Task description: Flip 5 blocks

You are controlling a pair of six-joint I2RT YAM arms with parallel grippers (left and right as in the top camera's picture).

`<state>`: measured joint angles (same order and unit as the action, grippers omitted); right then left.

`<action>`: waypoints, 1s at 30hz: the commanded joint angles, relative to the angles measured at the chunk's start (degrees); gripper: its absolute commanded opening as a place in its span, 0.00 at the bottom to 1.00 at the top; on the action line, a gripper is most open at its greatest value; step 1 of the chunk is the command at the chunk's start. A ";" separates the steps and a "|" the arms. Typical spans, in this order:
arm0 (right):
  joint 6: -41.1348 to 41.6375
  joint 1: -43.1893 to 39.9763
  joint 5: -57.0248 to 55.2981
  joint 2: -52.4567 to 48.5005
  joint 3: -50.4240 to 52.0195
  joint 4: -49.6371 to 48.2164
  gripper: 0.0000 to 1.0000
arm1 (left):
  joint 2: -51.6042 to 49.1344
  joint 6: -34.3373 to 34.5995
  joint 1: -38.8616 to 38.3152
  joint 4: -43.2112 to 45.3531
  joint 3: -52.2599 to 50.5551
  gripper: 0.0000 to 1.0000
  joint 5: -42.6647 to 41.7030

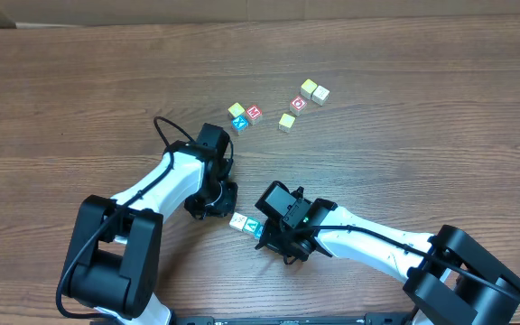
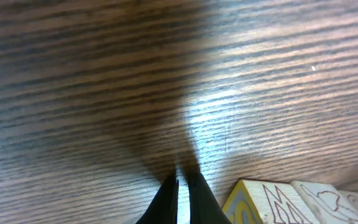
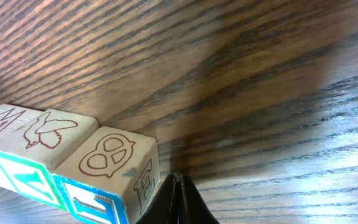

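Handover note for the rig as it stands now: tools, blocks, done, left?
Left tool: shut, empty, low at the table beside the M block.
Right tool: shut, empty, beside the pretzel block.
Blocks: M block, bird block and pretzel block sit in a row between the arms. Further out are a cluster of three and a cluster of four.
Done: flip count can't be read from these views.
Left: unknown; neither tool holds a block.
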<state>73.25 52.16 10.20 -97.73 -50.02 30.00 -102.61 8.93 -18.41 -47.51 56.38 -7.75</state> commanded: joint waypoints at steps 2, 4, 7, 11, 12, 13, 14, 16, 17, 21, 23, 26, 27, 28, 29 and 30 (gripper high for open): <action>-0.17 -0.11 -0.68 -0.35 0.20 -0.20 0.04 | -5.29 -3.65 -1.51 0.44 -4.15 0.04 4.33; -0.15 -0.11 -0.68 -0.35 0.20 -0.20 0.04 | -5.29 -4.76 -1.90 0.57 -4.15 0.04 3.61; -0.15 -0.11 -0.66 -0.35 0.20 -0.20 0.04 | -5.29 -4.81 -2.62 0.63 -4.15 0.04 3.32; -0.15 -0.11 -0.68 -0.35 0.20 -0.22 0.04 | -5.29 -6.58 -3.41 0.66 -4.15 0.04 1.49; -0.15 -0.11 -0.68 -0.35 0.20 -0.22 0.04 | -5.29 -7.04 -3.63 0.63 -4.15 0.04 0.68; -0.17 -0.11 -0.68 -0.35 0.20 -0.31 0.04 | -5.29 -7.45 -3.80 0.66 -4.15 0.04 0.22; -0.17 -0.11 -0.66 -0.35 0.20 -0.37 0.04 | -5.29 -7.50 -4.00 0.63 -4.15 0.04 0.22; -0.17 -0.11 -0.66 -0.35 0.20 -0.39 0.04 | -5.29 -7.69 -4.46 0.59 -4.15 0.04 0.20; -0.15 -0.11 -0.66 -0.35 0.20 -0.39 0.04 | -5.29 -7.69 -4.68 0.59 -4.15 0.04 0.22; -0.17 -0.11 -0.68 -0.35 0.20 -0.44 0.04 | -5.29 -7.69 -5.60 0.59 -4.15 0.04 0.20; -0.15 -0.11 -0.66 -0.35 0.20 -0.44 0.04 | -5.29 -7.69 -6.01 0.59 -4.15 0.04 0.20; -0.17 -0.11 -0.66 -0.35 0.20 -0.46 0.04 | -5.29 -7.74 -6.43 0.35 -4.15 0.04 0.20; -0.17 -0.11 -0.66 -0.35 0.20 -0.57 0.04 | -5.29 -7.72 -6.51 0.20 -4.15 0.04 0.20; -0.17 -0.11 -0.61 -0.35 0.20 -0.72 0.04 | -5.29 -7.69 -6.58 0.13 -4.15 0.04 0.20; -0.17 -0.09 -0.46 -0.35 0.20 -0.92 0.04 | -5.29 -7.69 -6.69 0.07 -4.15 0.04 0.17; -0.17 -0.09 -0.39 -0.35 0.20 -1.09 0.04 | -5.29 -7.69 -6.78 -0.02 -4.15 0.04 0.20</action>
<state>73.25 52.16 10.11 -97.73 -50.02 29.43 -102.50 2.74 -23.68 -47.48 56.38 -5.10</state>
